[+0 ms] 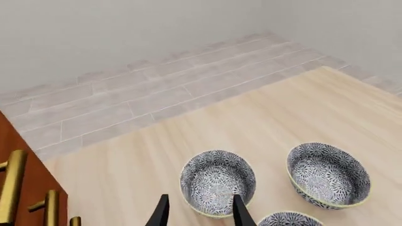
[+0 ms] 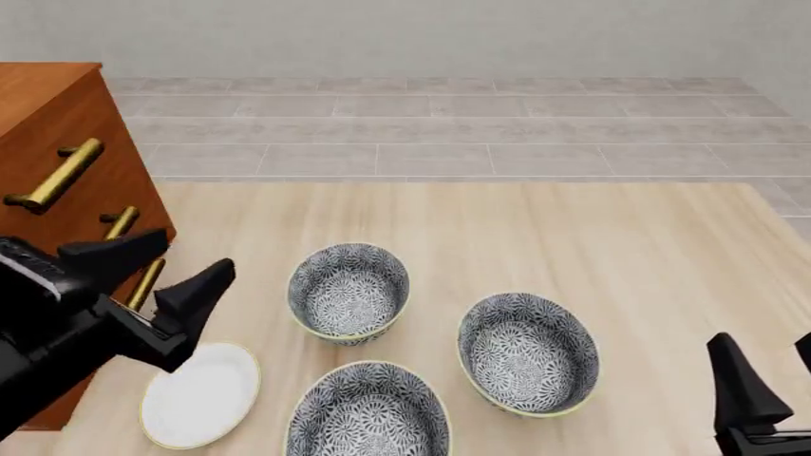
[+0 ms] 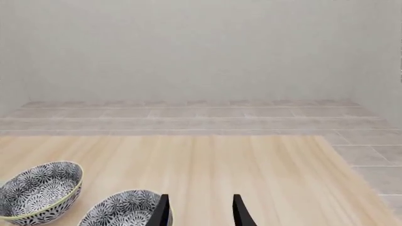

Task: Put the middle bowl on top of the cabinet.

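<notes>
The middle bowl (image 2: 529, 353), wide with a dark floral pattern and a pale yellow rim, rests on the table right of centre; it also shows in the left wrist view (image 1: 326, 175) and the right wrist view (image 3: 122, 210). At the table's left edge stands the reddish-brown cabinet (image 2: 51, 123) with brass handles (image 1: 11, 188). My left gripper (image 2: 193, 255) hovers open and empty in front of the cabinet, pointing toward the bowls and well left of the middle bowl. My right gripper (image 2: 764, 347) is open and empty at the near right, to the right of that bowl.
A bowl (image 2: 348, 290) of the same pattern sits left of centre, in line with my left gripper's (image 1: 199, 197) fingers. A third patterned bowl (image 2: 367, 413) lies at the near edge. A white plate (image 2: 200, 394) lies beside the cabinet's base.
</notes>
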Controlling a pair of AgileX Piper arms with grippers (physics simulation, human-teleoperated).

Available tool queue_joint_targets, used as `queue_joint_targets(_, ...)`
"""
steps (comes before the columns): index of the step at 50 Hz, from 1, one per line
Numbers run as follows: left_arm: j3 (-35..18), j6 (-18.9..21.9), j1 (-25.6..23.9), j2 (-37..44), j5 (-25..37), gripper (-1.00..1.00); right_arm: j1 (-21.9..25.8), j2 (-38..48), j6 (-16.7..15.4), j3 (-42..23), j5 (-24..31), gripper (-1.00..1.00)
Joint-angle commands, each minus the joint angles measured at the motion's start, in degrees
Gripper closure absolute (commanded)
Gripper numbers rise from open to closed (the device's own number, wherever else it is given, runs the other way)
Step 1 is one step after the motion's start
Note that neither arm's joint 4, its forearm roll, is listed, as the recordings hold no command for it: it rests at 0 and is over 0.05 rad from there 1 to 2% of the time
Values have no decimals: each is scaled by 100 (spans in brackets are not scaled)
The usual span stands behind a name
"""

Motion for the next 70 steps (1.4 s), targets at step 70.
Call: queue_joint_targets(70,-3696,240,-2590,5384,996,-100,11,-14,101,-87,153,-100)
